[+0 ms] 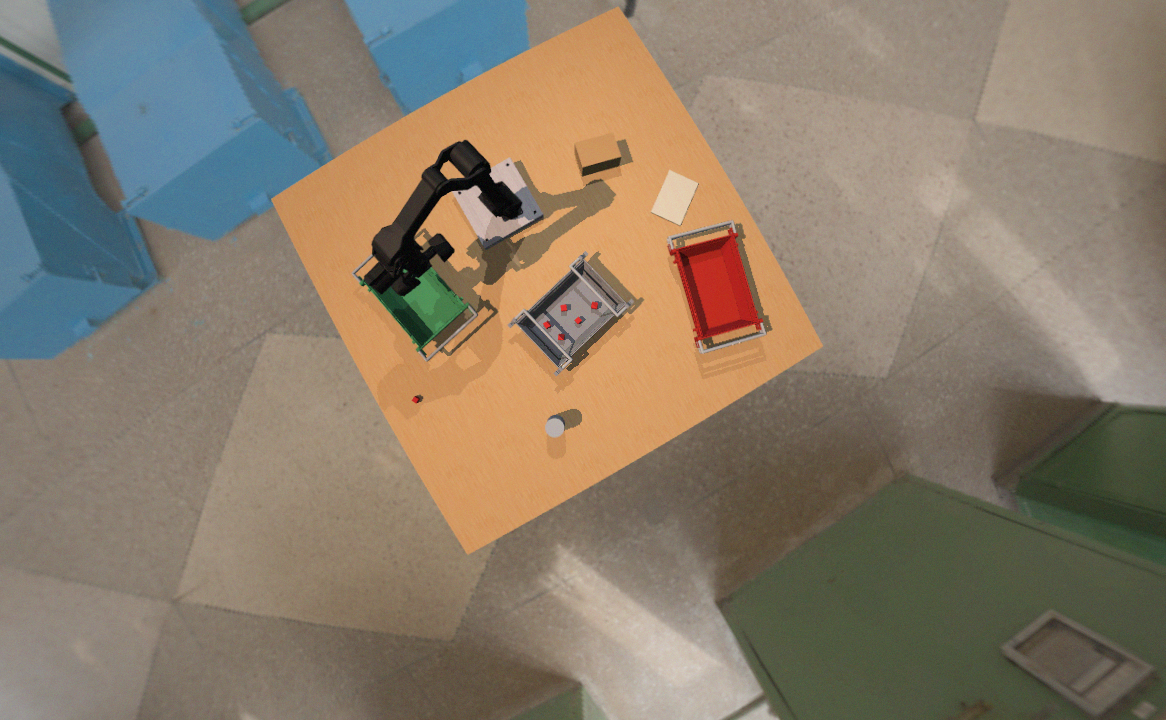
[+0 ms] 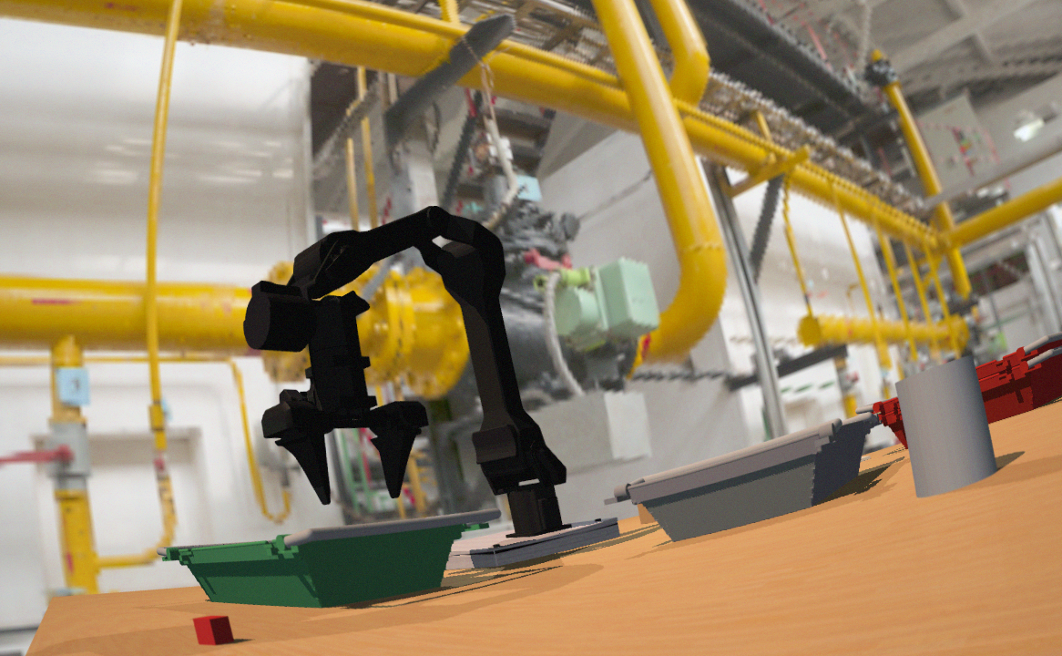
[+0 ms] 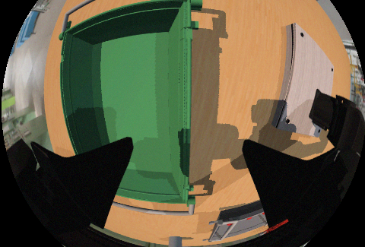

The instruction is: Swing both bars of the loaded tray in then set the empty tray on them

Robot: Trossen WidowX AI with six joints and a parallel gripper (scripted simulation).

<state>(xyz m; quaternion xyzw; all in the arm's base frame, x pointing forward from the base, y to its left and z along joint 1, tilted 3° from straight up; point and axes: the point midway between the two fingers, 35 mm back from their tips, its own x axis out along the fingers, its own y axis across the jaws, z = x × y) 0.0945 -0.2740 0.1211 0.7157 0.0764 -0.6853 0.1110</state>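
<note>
The gripper (image 1: 408, 262) (image 2: 360, 498) (image 3: 188, 146) is opened wide and has hold of nothing, above the empty green tray (image 1: 430, 304) (image 2: 380, 562) (image 3: 125, 80). The grey tray (image 1: 580, 293) (image 2: 739, 497) (image 3: 237, 213), with small red blocks (image 1: 578, 319) inside, stands on the table (image 1: 659, 394) (image 2: 763, 595) (image 3: 243, 68) between green and red (image 1: 717, 286) (image 2: 1024, 387) trays

Top view overhead, exterior low, wrist downward.

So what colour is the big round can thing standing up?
The upright cylinder is plain grey, clearest in the exterior view.
</note>
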